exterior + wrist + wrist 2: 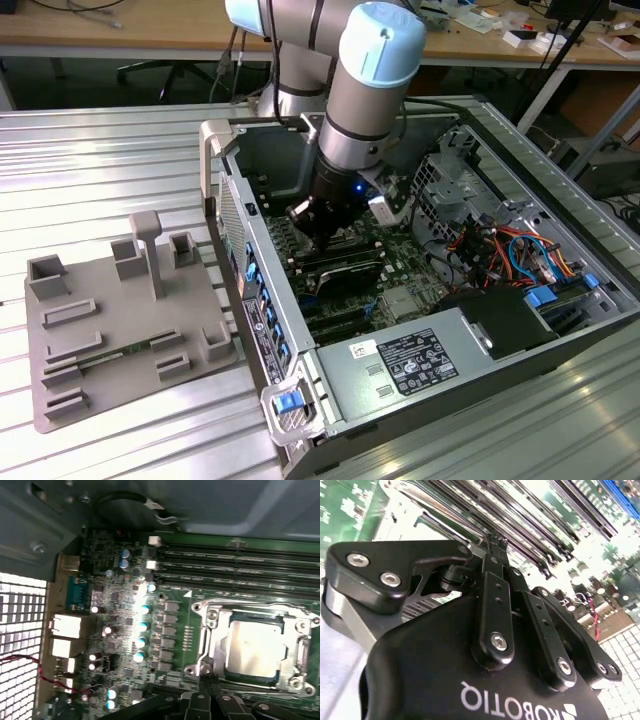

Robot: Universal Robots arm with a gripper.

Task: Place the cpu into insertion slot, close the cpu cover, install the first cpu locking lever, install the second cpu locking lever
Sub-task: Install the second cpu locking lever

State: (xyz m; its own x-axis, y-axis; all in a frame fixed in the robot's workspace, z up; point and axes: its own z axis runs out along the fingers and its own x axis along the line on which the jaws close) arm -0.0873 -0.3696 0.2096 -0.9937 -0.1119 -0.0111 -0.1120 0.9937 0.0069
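Arm reaches down into the open computer case (300, 400), which lies on its side on the ribbed metal table (110, 170). Gripper (495, 542) is low over the motherboard (120, 630), near the case wall on the exterior view's left. In the second wrist view the two black fingertips sit pressed together with no gap between them; nothing visible between the pads, though whether they pinch a thin lever wire cannot be told. Cpu (255, 647) is already seated in the insertion slot (227, 617): its silver-grey top shows through the window of the cpu cover (212, 640), and the cover appears to lie flat over the chip. In the first wrist view the finger linkage comes in at the socket's edge, close to the corner of the frame nearest the row of blue-topped capacitors (142, 625), so the socket lies just beside the fingertips and not under them. Judged: work is at the locking-lever stage; the lever itself cannot be made out. Long black memory slots (240, 567) run along the far side of the socket. A grey parts fixture (120, 320) rests on the table outside the case.
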